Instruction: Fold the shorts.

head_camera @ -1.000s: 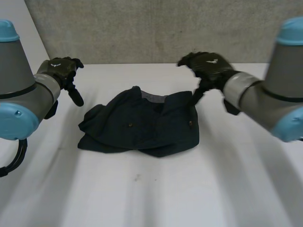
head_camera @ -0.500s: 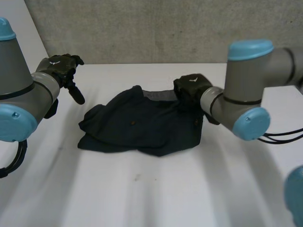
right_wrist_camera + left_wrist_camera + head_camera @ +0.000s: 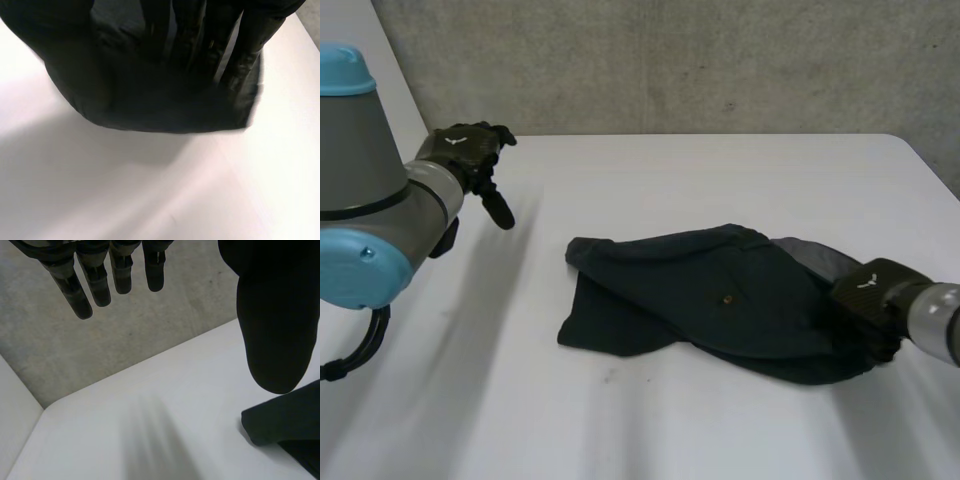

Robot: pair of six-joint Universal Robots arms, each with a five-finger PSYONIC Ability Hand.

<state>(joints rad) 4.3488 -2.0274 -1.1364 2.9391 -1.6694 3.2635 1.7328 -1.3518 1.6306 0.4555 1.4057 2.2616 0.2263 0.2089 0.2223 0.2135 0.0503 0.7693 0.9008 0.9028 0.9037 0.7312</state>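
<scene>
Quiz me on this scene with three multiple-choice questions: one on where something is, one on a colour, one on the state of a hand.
1. Where is the right hand?
A. At the end of the shorts on the robot's right
B. Over bare table, far from the shorts
C. At the shorts' end on the robot's left

2. What colour are the shorts?
A. Red
B. Dark blue-black
C. Yellow

3. What is the state of the left hand?
A. Curled round the shorts
B. Open, holding nothing
C. Pressed flat on the shorts

Answers:
1 A: the head view shows the right hand on the cloth at that end.
2 B: the cloth is dark against the white table in every view.
3 B: in the left wrist view its fingers are straight, apart from the shorts.
</scene>
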